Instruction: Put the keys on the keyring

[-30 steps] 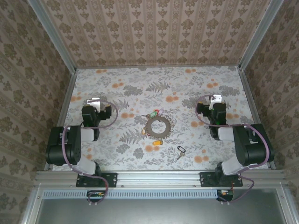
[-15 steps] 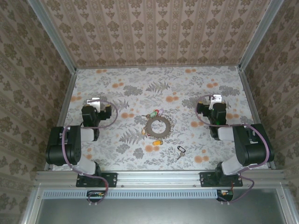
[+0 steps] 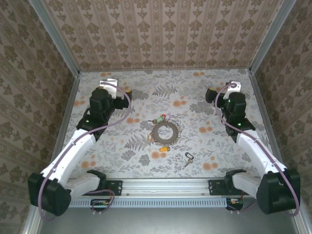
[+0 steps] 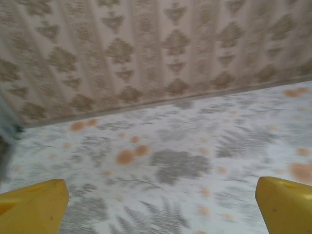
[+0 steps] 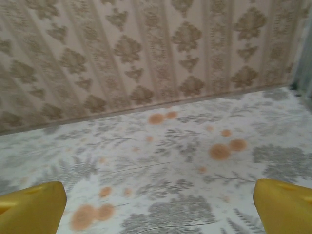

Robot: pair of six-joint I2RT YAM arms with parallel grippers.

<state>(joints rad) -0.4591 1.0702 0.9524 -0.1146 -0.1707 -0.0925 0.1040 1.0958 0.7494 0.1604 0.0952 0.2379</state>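
The keyring (image 3: pixel 165 132), a dark brownish ring, lies flat at the middle of the floral cloth. Around it lie the keys: a green and a red tag (image 3: pixel 159 118) at its far edge, a yellow tag (image 3: pixel 165 147) at its near edge, and a black-tagged key (image 3: pixel 188 158) nearer and to the right. My left gripper (image 3: pixel 111 87) is far left of the ring, facing the back wall. My right gripper (image 3: pixel 225 90) is far right of it. In the wrist views each gripper (image 4: pixel 161 204) (image 5: pixel 161 204) is open, its yellow fingertips (image 4: pixel 34 204) (image 5: pixel 285 202) wide apart over bare cloth.
Patterned walls enclose the table on three sides; the back wall (image 4: pixel 146 53) stands a short way ahead of both grippers. A metal rail (image 3: pixel 165 185) runs along the near edge between the arm bases.
Both arms have unfolded from their tucked poses and stretched toward the back wall, carrying the grippers farther from me. The keyring and keys have not moved.
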